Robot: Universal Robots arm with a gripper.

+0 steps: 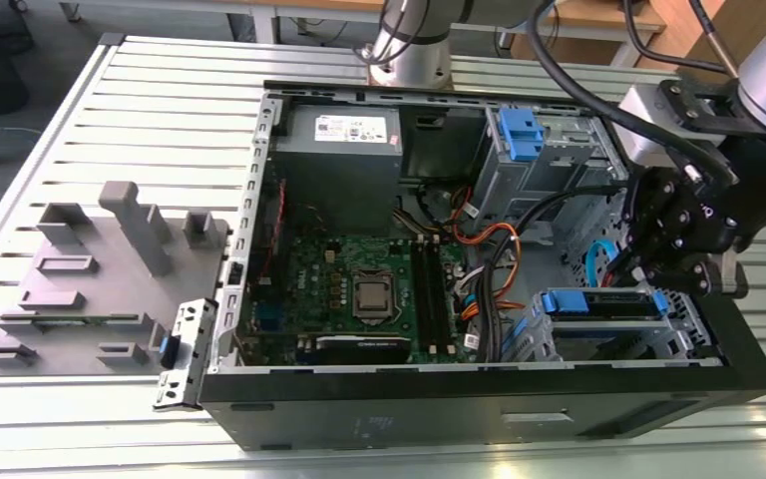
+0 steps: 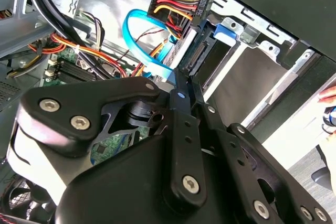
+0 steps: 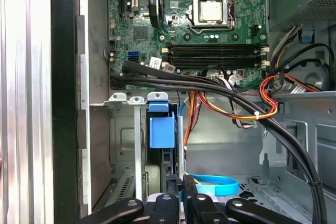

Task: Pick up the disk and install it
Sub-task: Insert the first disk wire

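Item 1: gripper [image 3: 179,181], fingers drawn narrow, almost together, nothing between them, tips just beside the disk's near edge. Item 2: disk [image 1: 605,302], lying in the drive cage inside the case [image 1: 490,419], at the exterior view's right, blue rails showing. Item 3: cables [image 3: 247,103], draped beyond it; we cannot tell whether any is plugged in. Item 4: motherboard [image 3: 210,30], farthest. We judge pick-up done and the disk placed in its bay; full seating we cannot confirm.
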